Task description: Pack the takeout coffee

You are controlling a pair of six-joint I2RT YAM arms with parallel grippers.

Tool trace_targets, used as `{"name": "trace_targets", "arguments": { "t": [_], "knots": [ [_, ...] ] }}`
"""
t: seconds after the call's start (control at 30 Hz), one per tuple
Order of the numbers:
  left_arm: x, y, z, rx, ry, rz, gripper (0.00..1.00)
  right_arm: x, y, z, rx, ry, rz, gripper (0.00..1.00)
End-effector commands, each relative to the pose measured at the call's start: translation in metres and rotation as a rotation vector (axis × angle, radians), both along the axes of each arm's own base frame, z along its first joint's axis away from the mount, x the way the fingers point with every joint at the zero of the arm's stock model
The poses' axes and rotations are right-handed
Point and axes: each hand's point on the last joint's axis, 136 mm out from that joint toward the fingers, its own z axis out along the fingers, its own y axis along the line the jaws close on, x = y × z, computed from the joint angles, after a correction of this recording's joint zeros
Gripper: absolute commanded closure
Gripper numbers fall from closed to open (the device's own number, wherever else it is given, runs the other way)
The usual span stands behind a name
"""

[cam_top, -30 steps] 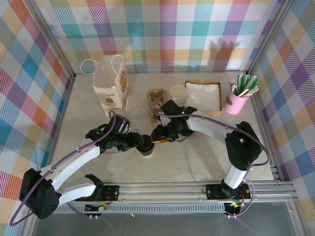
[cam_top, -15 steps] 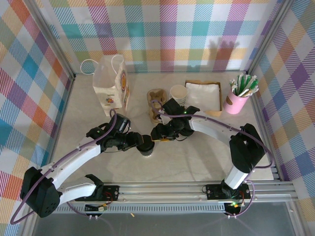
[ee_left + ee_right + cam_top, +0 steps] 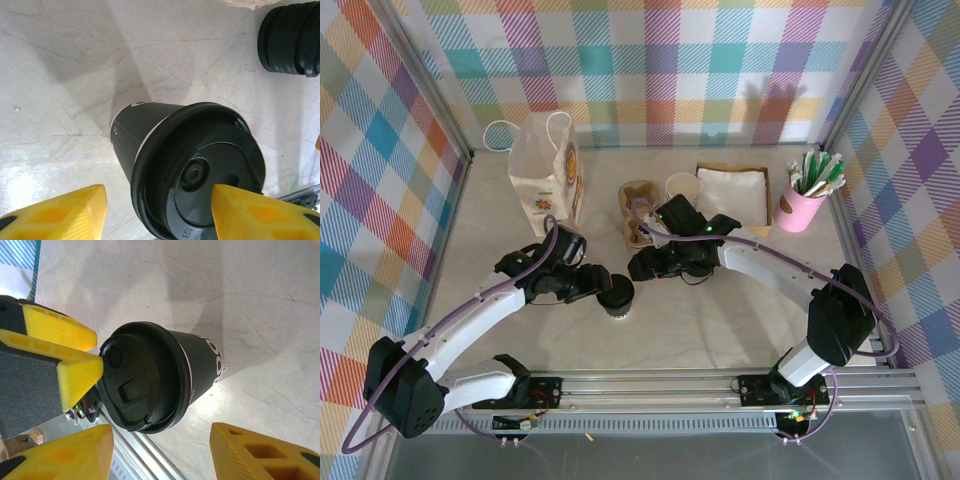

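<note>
Right arm stays in close near the centre; right gripper (image 3: 161,432) gapes empty. Left gripper (image 3: 157,195), reaching in low, hovers just beside the small dark-grey black-lidded paper cup (image 3: 617,296), upright near-centre on the pale marbled table (image 3: 720,325).

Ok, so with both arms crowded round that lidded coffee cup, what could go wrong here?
The dark grey paper cup with the round black plastic lid stands just beyond the left gripper's open jaws. One yellow finger sits at the lid's rim, so an uneven close might tip it or loosen the lid. The right gripper hovers close by, so the two could bump.
</note>
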Motion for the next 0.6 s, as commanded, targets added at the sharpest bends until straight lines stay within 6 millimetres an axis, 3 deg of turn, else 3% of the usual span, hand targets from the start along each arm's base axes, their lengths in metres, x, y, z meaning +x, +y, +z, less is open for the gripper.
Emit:
{"name": "trace_targets", "arguments": {
  "t": [0.0,0.17,0.27,0.4,0.57],
  "knots": [
    [0.003,0.006,0.016,0.015,-0.036,0.005,0.41,-0.001,-0.002,0.023,0.018,-0.084,0.042,0.46],
    [0.007,0.015,0.048,0.021,-0.134,0.023,0.38,-0.011,-0.001,0.042,-0.017,-0.231,0.163,0.47],
    [0.005,0.025,0.059,0.036,-0.179,0.042,0.38,-0.019,0.001,0.04,-0.076,-0.308,0.225,0.5],
    [0.004,0.028,0.058,0.037,-0.199,0.048,0.38,-0.011,-0.004,0.02,-0.141,-0.211,0.065,0.51],
    [0.013,0.022,0.049,0.052,-0.177,0.04,0.38,-0.013,0.01,0.006,-0.009,-0.059,-0.132,0.55]
  ]
}}
